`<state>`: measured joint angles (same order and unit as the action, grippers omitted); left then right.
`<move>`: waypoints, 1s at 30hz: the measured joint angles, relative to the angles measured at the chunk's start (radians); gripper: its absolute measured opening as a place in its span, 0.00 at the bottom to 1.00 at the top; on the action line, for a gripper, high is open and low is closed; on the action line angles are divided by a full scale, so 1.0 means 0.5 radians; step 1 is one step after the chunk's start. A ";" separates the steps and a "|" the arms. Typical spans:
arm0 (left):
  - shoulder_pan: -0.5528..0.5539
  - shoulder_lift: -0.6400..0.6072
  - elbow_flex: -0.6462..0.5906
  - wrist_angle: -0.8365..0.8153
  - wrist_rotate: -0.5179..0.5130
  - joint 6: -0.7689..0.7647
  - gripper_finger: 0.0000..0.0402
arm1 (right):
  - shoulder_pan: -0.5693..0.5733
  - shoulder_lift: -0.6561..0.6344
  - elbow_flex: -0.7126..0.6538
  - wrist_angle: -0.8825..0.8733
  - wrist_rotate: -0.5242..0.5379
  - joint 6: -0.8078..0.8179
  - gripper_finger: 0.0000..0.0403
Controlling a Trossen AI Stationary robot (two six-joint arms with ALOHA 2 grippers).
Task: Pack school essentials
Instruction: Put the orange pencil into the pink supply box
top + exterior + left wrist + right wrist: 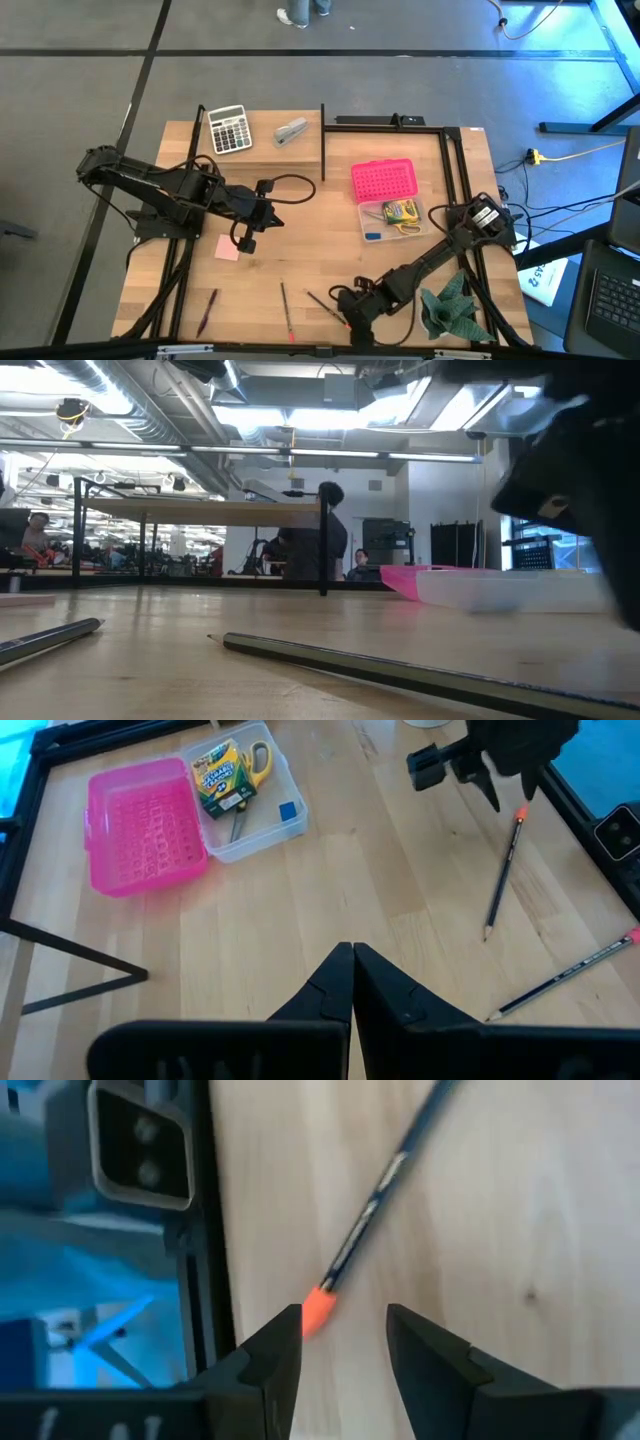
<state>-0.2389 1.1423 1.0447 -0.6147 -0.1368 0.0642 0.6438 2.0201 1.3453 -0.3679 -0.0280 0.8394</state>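
Note:
A dark pencil [328,308] with an orange eraser end [318,1310] lies flat on the table near the front edge. My right gripper [345,1325] is open, low over that end, one finger on each side; it also shows in the high view [350,318]. A second pencil [286,308] and a purple pen [209,310] lie flat to the left. The pink note pad [227,248] lies flat by my left gripper [276,219], which is shut and empty above the table. The clear box [395,218] holds the crayon box [220,772], the yellow-handled scissors [255,762] and the blue eraser [288,811]. My right gripper points down with its fingers across the pencil's eraser end. The orange tip [318,1310] lies right beside one finger [285,1335]. I cannot tell whether that finger touches it. The pencil lies flat on the table.
The box's pink lid [382,181] lies open on its far side. A calculator [229,129] and a grey stapler [291,131] sit at the far left. A green potted plant stands at the front right. A black frame [400,123] runs along the table's far and right edges.

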 joint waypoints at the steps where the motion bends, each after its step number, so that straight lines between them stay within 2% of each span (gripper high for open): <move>1: 0.000 0.000 0.000 0.000 0.000 -0.001 0.00 | -0.013 0.000 0.000 0.008 0.001 0.049 0.37; 9: 0.000 0.000 0.000 0.000 0.000 -0.001 0.00 | -0.011 0.000 0.000 0.032 0.013 0.169 0.37; 23: 0.000 0.000 0.000 -0.001 0.000 -0.001 0.00 | 0.087 0.001 0.001 0.078 0.259 0.081 0.37; 30: 0.000 0.000 0.000 -0.001 -0.001 -0.001 0.00 | 0.087 0.003 -0.070 0.147 0.256 0.065 0.37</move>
<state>-0.2388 1.1423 1.0447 -0.6151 -0.1370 0.0639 0.6872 2.0216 1.3102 -0.2944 0.1001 0.8722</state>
